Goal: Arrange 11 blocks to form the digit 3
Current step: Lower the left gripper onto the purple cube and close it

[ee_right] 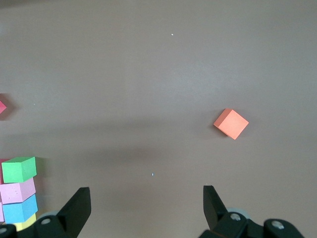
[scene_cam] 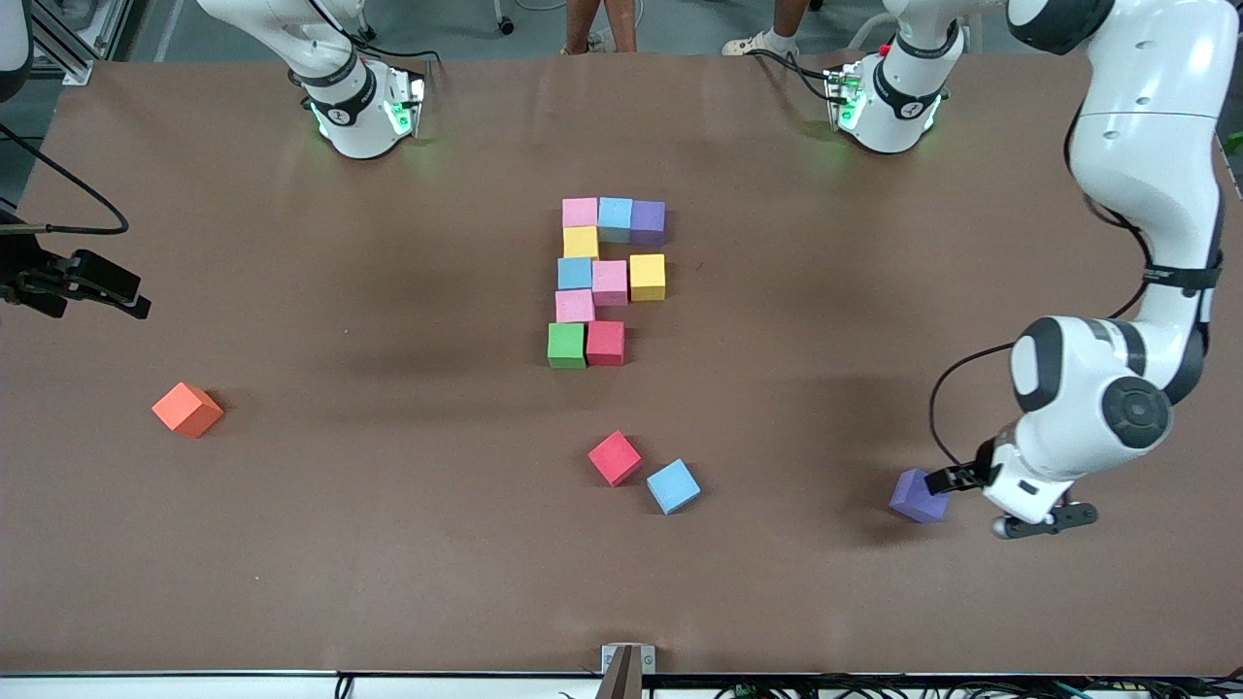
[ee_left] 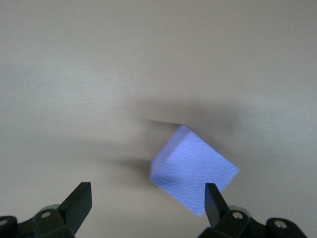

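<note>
Blocks grouped mid-table on brown table (scene_cam: 291, 544), ten touching or nearly so. Row closest to robot bases: pink block (scene_cam: 580, 212), light blue block (scene_cam: 615, 216), purple block (scene_cam: 648, 220), side by side, touching. Under pink: yellow block (scene_cam: 581, 241). Next row: second light blue block (scene_cam: 575, 273) w/ second pink block (scene_cam: 610, 282) touching beside it; second yellow block (scene_cam: 648, 276) just beside, small gap, toward left arm's end. Then third pink block (scene_cam: 575, 306). Row nearest front cam: green block (scene_cam: 566, 345) + red block (scene_cam: 605, 342), touching. Figure incomplete, not yet a clean 3.

Loose, nearer front cam than group: second red block (scene_cam: 615, 457) and third light blue block (scene_cam: 673, 485), turned askew, corners nearly touching. Orange cube (scene_cam: 187, 409) well apart toward right arm's end, also rotated.

Left gripper (ee_left: 148, 198) low over table at left arm's end, fingers spread wide, holding nothing. Loose purple block (scene_cam: 919, 495) right at it: in left wrist view sits rotated, partly between fingers, one finger (ee_left: 213, 201) overlapping its edge; contact — can't tell.

Right gripper (ee_right: 146, 201) at right arm's end of table, waiting, jaws wide, empty. Right wrist view shows orange cube and edge of stack: green, pink, light blue
</note>
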